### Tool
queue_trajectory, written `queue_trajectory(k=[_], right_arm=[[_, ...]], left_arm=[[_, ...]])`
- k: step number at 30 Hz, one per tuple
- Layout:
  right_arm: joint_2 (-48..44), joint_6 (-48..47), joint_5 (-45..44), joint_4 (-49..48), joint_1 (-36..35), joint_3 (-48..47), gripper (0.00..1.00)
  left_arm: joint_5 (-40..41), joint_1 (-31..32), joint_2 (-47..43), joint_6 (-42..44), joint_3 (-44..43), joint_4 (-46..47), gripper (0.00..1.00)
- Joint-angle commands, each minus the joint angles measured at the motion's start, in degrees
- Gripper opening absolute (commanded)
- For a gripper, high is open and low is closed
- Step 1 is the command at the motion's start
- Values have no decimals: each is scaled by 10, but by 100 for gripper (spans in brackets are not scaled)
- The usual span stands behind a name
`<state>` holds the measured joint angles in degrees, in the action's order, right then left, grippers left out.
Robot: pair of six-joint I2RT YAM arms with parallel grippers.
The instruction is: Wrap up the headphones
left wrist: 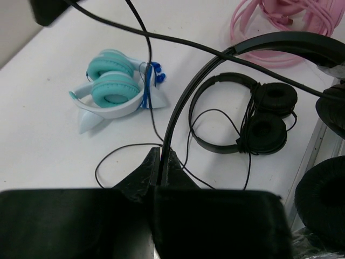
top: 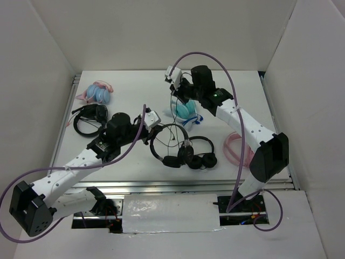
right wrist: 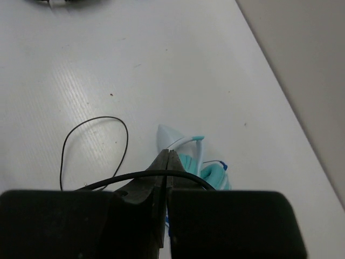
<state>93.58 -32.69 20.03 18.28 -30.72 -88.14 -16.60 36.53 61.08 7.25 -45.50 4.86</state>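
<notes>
**A:** Where were the headphones (top: 171,161)?

**B:** Mid-bench, toward the near edge. The left gripper (left wrist: 160,162) had its jaws pressed together on the thin headband, with nothing else between them. The round earcups sat on the near-edge side, and I couldn't tell whether they rested on the bench.

**A:** And the cable (left wrist: 178,42)?

**B:** It ran off toward the far edge, where the right gripper (right wrist: 167,162) was clamped tight on it. A slack loop lay on the bench between the grippers.

**A:** What worried you?

**B:** The teal-and-white pair (left wrist: 110,86) sat right under that held stretch. I judged that a winding sweep could snag the cable on it and drag it along. A second black pair (left wrist: 242,113) lay just beside the held one, on the right-edge side, with thin cord of its own, so loose loops could have tangled there.

**A:** And the grips?

**B:** The headband was only pinched at one narrow spot. A pull through the cable might have swung the pair round or slipped it free. If the arms drew apart, the cable would go taut and strain where it meets the earcup.

**A:** Farther out?

**B:** There was a pink cable coil (left wrist: 285,12) near the right edge, a black headset (top: 89,120) near the left edge and a pink-and-blue pair (top: 98,93) in the far left corner. All were well apart, so little risk
</notes>
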Motion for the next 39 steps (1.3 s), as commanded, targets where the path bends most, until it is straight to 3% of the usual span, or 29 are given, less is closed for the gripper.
queue_trajectory(k=[1,8,13,25,30,33,37,39], right_arm=[[-14,58,23,-53,22,18,2],[-60,112,75,-146,51,128,10],[-90,154,63,-217,73,189,0],[-94,202,73,-284,88,224,0],[-61,194,154,-265,71,201,15],[-30,215,203,-304,49,211,27],[18,311,253,-444,24,227,56],[60,363,272,-546,6,231,62]], left_arm=[[9,5,-35,-1,-39,23,0],[47,5,-37,-21,-68,22,0],[70,5,-51,-33,-72,19,0],[65,6,-84,-52,-72,28,0],[91,6,-88,-125,-97,59,0],[151,6,-72,-176,-147,57,0],[185,5,-38,-196,-234,37,0],[185,5,-16,-195,-279,21,0]])
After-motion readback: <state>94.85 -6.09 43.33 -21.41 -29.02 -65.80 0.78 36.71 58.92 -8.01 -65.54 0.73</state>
